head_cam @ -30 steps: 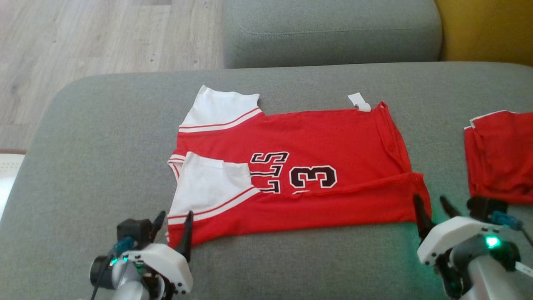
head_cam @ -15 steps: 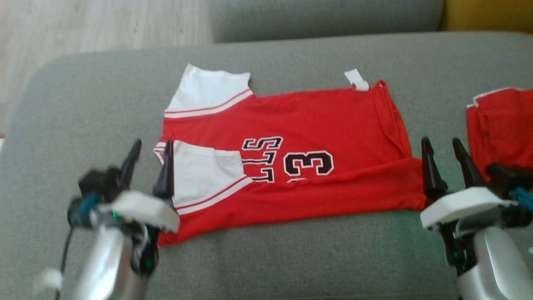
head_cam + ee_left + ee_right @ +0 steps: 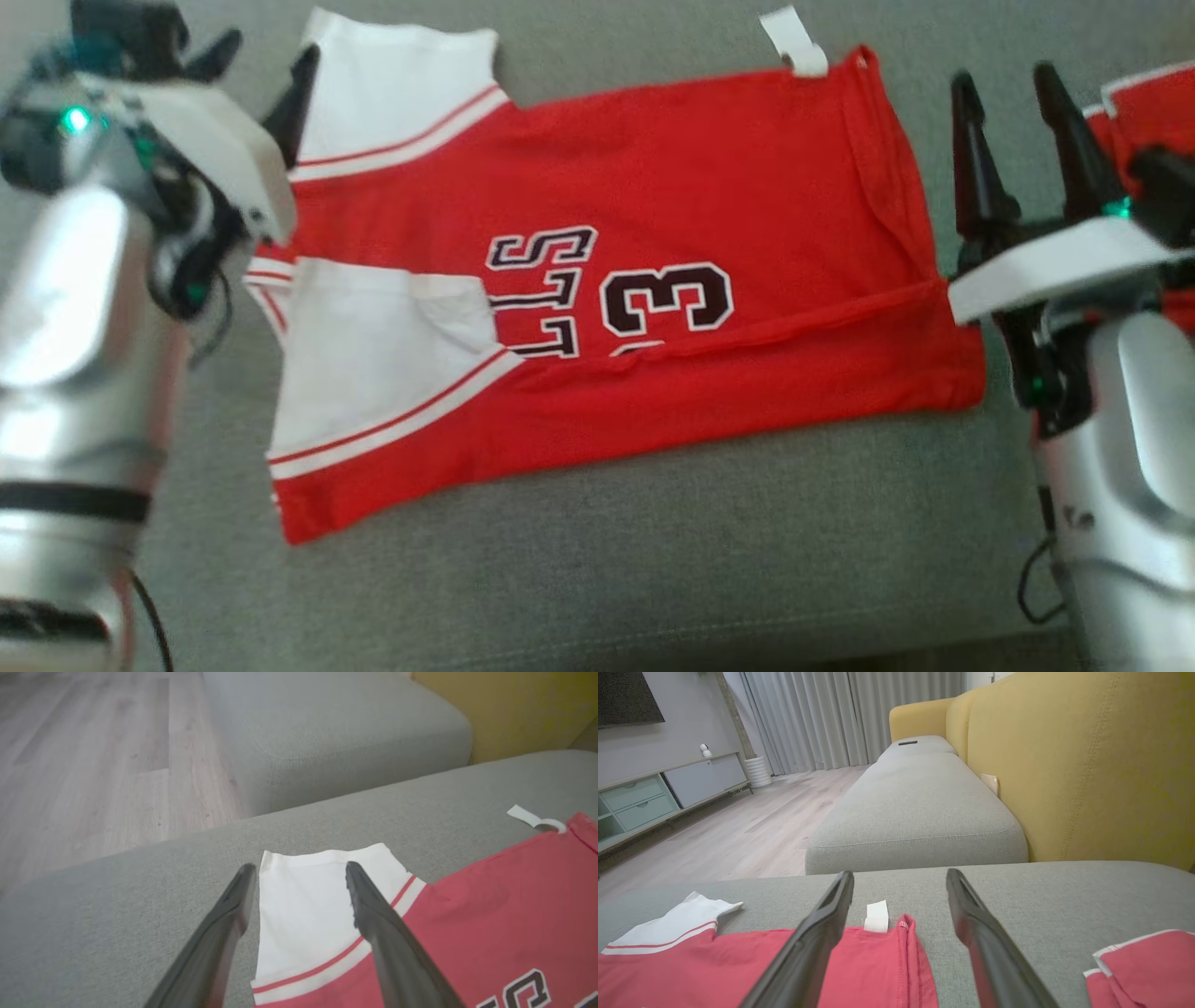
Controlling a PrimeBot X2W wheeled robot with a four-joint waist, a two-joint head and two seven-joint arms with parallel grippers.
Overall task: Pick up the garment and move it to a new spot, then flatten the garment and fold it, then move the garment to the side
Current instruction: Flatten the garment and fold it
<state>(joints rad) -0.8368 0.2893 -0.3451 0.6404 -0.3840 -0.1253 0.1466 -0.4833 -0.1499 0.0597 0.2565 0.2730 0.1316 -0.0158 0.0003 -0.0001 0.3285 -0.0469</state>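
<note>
Hiding jersey (image 3: 709, 187) lettering: folded white sleeve (image 3: 373, 355).

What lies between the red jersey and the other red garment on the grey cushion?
The right pincer, open, with bare grey cushion beneath, as the head view shows.

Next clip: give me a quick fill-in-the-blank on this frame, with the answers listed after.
1. The red jersey bears the large digit ___.
2. Its sleeves are ___ with red stripes.
3. The left claw and right claw both have jaws standing ___.
4. Behind the grey cushion, the backrest is ___.
Missing words: 3; white; open; yellow.
</note>
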